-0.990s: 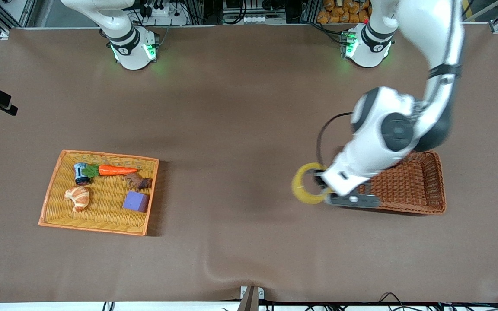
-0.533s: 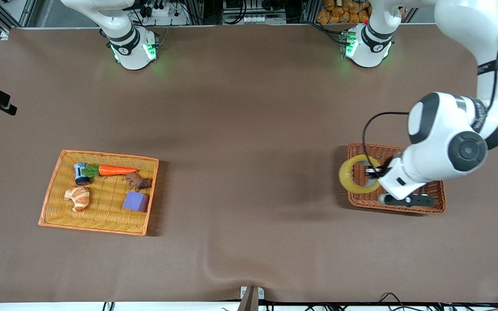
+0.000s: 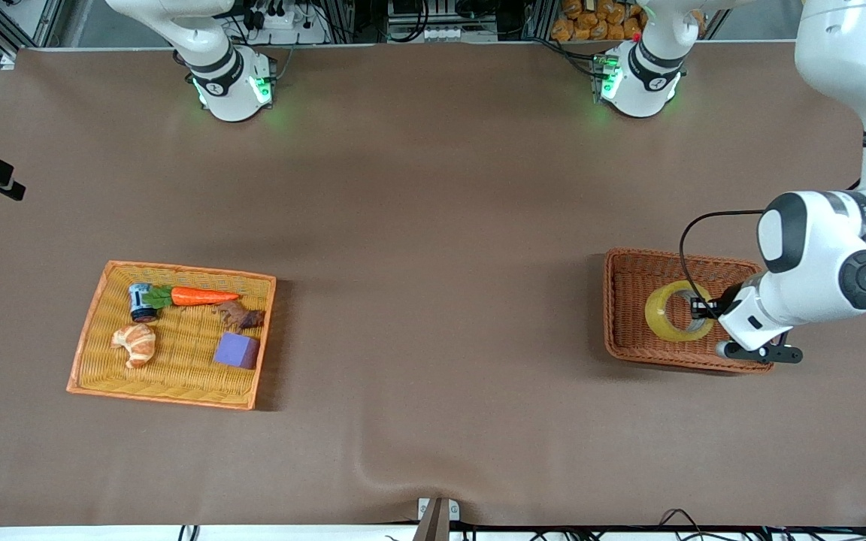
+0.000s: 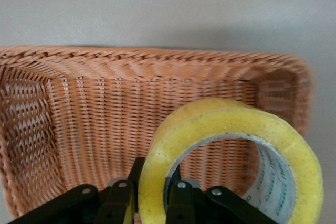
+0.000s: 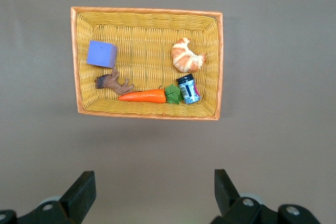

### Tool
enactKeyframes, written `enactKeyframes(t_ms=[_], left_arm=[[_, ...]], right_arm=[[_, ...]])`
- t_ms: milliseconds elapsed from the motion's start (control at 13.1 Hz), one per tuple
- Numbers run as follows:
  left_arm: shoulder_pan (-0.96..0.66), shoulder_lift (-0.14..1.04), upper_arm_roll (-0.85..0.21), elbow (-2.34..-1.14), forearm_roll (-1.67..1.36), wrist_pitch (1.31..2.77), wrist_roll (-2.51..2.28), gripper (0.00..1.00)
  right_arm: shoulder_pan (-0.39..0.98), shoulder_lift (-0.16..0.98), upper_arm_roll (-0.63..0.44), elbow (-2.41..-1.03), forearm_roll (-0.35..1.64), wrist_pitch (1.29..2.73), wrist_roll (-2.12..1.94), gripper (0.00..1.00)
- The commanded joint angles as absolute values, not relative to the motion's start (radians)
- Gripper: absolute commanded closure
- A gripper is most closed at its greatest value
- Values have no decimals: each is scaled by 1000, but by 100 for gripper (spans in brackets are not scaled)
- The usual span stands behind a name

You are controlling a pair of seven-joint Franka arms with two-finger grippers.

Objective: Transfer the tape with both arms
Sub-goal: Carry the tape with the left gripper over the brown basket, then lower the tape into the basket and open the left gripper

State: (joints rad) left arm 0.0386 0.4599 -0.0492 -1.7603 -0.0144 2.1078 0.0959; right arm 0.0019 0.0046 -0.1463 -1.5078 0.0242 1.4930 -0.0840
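Observation:
The tape point(image 3: 658, 319) is a yellowish ring held on edge over the inside of the brown wicker basket point(image 3: 608, 300) at the left arm's end of the table. My left gripper point(image 3: 700, 309) is shut on the ring's wall, one finger in the hole and one outside. In the left wrist view the tape point(image 4: 231, 124) stands in my left gripper point(image 4: 152, 192) above the basket's floor point(image 4: 105, 119). My right gripper point(image 5: 152, 179) is open and empty, high over the table beside the yellow basket point(image 5: 147, 24). It shows at the left edge of the front view.
The yellow basket point(image 3: 177, 376) at the right arm's end holds a purple block point(image 3: 237, 350), a croissant point(image 3: 134, 343), a carrot point(image 3: 204, 296), a small can point(image 3: 140, 302) and a brown toy animal point(image 3: 240, 316). A brown cloth covers the table.
My left gripper has carried the tape from beside the brown basket toward the left arm's end, and it is now over the basket's inside. The right arm has not visibly moved.

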Motion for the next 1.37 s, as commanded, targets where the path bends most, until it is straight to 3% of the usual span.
enactKeyframes(t_ms=[0,152,228,305,381,609,1066,1294], left_arm=[[84,469,-64,-1813,11,2175,139,100],[84,495,-64,-1813,2,2184,141,99],[93,495,-67,-1813,-2,2184,141,82],[94,495,-69,-1813,-2,2184,143,36],[94,486,-69,-1806,-2,2181,143,0],[83,407,-83,-1783,-2,2125,138,0],[92,301,-123,-1490,9,1736,140,0],[80,270,-127,-1419,41,1637,135,0]], right_arm=[[-26,9,-133,-1485,31,1479,-80,0],[-28,9,-133,-1482,29,1479,-78,0],[-29,9,-133,-1474,25,1479,-80,0],[-37,9,-135,-1468,29,1479,-80,0],[-41,9,-133,-1467,34,1482,-80,0],[-43,9,-133,-1466,32,1483,-78,0],[-43,9,-133,-1465,32,1485,-75,0],[-41,9,-133,-1465,31,1486,-75,0]])
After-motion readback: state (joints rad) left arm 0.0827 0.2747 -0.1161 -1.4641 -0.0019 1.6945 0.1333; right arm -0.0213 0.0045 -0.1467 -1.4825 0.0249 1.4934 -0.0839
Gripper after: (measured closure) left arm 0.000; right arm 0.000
